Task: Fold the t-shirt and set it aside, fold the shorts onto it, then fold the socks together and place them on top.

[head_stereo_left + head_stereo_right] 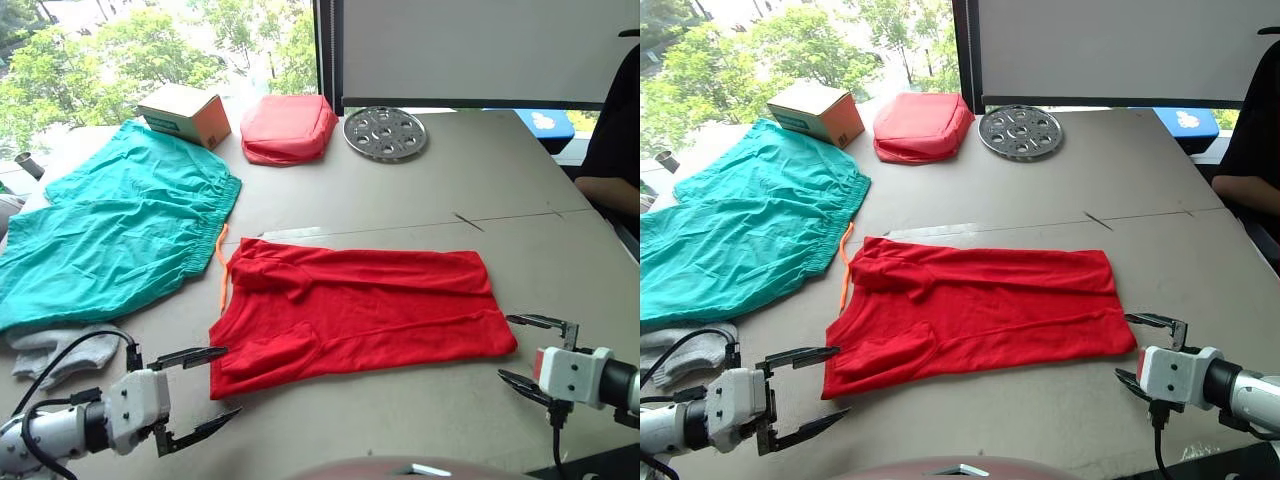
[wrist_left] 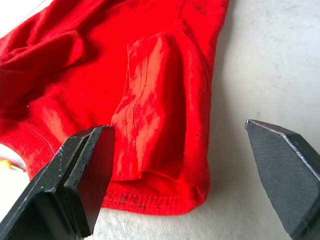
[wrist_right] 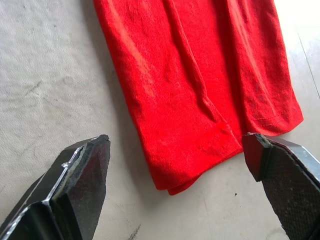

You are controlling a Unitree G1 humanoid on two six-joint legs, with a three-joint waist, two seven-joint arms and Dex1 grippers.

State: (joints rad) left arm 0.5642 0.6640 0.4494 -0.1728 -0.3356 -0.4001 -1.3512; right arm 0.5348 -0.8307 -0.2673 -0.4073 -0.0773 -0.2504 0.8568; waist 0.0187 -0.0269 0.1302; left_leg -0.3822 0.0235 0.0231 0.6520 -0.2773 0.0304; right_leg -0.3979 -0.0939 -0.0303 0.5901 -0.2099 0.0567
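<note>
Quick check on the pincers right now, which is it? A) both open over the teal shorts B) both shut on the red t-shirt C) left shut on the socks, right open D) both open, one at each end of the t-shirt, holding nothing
D: the left pincer and right pincer both stand open beside opposite ends of the t-shirt, which lies flat on the table with no cloth gripped between the fingers.

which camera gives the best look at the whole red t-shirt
The left eye view: the t-shirt lies there whole, flat on the table, between the open left gripper and right gripper. The right eye view shows much the same. Each wrist view shows just one end, close up between its jaws.
</note>
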